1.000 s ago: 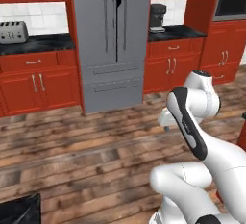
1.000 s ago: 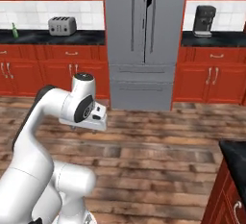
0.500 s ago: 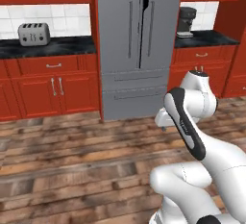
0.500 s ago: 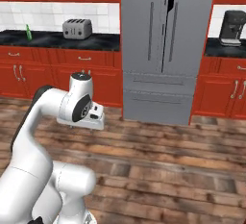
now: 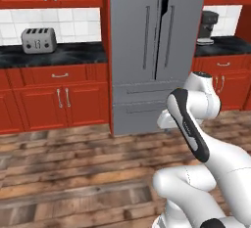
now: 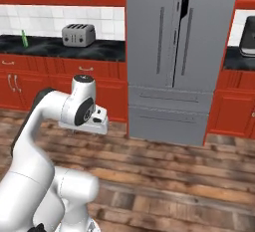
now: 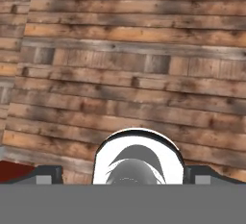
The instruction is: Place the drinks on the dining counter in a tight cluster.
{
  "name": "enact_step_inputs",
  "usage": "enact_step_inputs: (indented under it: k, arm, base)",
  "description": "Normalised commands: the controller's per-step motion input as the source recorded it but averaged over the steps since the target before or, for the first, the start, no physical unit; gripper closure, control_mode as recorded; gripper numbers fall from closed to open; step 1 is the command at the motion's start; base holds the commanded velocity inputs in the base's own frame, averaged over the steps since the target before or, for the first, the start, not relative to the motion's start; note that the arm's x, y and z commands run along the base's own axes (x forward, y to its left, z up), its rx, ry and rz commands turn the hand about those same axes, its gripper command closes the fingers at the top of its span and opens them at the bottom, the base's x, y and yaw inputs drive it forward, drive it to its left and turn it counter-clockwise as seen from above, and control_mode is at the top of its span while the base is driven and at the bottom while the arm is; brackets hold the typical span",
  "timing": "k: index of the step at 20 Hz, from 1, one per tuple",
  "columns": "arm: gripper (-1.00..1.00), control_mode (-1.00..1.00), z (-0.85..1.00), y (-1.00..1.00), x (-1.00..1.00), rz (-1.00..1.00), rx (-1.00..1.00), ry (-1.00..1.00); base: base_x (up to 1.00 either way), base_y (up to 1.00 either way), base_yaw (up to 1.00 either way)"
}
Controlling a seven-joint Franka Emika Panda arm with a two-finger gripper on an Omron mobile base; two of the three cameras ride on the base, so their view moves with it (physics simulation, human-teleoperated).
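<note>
A slim green bottle [image 6: 23, 38], one of the drinks, stands upright far off on the narrow black counter [image 6: 60, 49] at the left, left of the toaster. The dining counter is out of view. My arm is folded in front of the base, with the hand [image 6: 88, 122] held over the wooden floor, far from the bottle. In the hand view my gripper [image 7: 127, 176] points down at bare floor planks. Its fingertips [image 7: 47, 175] stand wide apart, open, with nothing between them.
A tall grey fridge [image 5: 152, 51] fills the middle of the wall ahead. A silver toaster [image 5: 38, 40] sits on the black counter to its left, a dark coffee machine [image 5: 210, 26] on the counter to its right. Red cabinets [image 5: 61, 102] line the wall behind open wooden floor [image 5: 73, 173].
The whole scene has slid rightward in both base views, so the camera has moved with the base. The arm keeps its folded pose and the gripper stays open.
</note>
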Motion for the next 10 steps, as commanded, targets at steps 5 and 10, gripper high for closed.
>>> enact_step_inputs:
  k: [5,10]
  arm:
    - [-1.0,1.0,0.0,0.0,0.0,0.0,0.0,0.0]
    - [-1.0,1.0,0.0,0.0,0.0,0.0,0.0,0.0]
  base:
    - [0.77,0.28,0.15]
    - [0.7,0.21,0.27]
